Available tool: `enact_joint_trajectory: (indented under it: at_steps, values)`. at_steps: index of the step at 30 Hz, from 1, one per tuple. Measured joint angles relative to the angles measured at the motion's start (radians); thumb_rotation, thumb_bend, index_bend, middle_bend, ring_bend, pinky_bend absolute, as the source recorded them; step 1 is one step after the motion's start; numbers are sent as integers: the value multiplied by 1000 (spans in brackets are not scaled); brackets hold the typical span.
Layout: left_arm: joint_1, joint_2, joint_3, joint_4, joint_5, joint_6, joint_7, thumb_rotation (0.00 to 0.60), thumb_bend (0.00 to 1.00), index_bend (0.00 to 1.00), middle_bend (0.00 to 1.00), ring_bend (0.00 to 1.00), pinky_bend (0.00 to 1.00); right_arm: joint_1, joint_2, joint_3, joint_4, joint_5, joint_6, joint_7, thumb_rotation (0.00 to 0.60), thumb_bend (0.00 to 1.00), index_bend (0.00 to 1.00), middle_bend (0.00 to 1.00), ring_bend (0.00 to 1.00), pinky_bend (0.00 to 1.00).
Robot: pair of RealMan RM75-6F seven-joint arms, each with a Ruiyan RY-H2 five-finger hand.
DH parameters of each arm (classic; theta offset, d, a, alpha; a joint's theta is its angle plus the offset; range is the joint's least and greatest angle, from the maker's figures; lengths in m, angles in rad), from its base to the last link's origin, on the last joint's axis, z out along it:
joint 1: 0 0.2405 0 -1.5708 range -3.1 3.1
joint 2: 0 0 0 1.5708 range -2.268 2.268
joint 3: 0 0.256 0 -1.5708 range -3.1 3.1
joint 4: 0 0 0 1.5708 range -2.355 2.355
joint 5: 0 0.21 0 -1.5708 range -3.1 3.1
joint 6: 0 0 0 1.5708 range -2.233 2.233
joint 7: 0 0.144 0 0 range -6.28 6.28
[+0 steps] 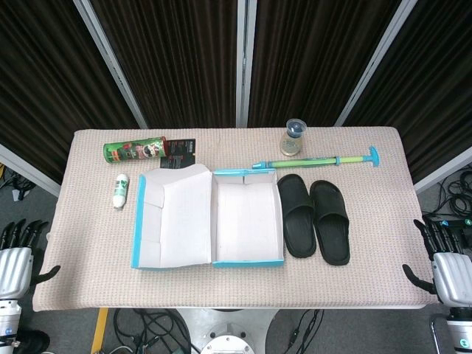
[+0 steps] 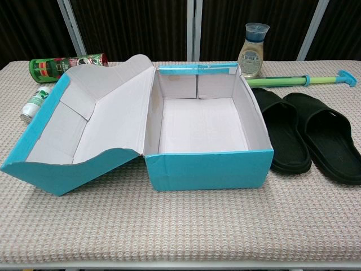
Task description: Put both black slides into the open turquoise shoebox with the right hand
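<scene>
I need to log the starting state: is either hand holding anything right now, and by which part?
Nothing is held. The left hand and right hand hang open off the table's edges, and both black slides lie beside the turquoise shoebox.

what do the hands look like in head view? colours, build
Both the left hand and the right hand have a silver-grey metallic back plate and black fingers. The right one shows a teal light at the wrist. Neither appears in the chest view.
</scene>
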State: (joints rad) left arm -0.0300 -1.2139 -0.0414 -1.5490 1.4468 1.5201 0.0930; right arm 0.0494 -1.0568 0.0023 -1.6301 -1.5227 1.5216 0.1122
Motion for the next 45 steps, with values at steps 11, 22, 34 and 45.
enact_joint_trajectory:
  at_steps: [11,22,34,45]
  values:
    - [-9,11,13,7,36,-13,-42,600,28,160,120,41,20,44,18,22,-70,-9,-55,-101,600,159,0,61,21,57]
    - [-6,17,28,37,71,-2,-101,600,28,160,120,41,20,300,10,145,-195,206,-377,-543,600,102,0,156,658,794]
    - [0,22,32,34,74,6,-99,600,28,164,120,41,20,694,-215,216,-75,770,-602,-968,600,107,0,152,713,898]
    - [-8,28,32,32,62,-22,-110,600,28,164,120,41,20,957,-450,170,162,1139,-631,-1177,600,109,0,121,712,899]
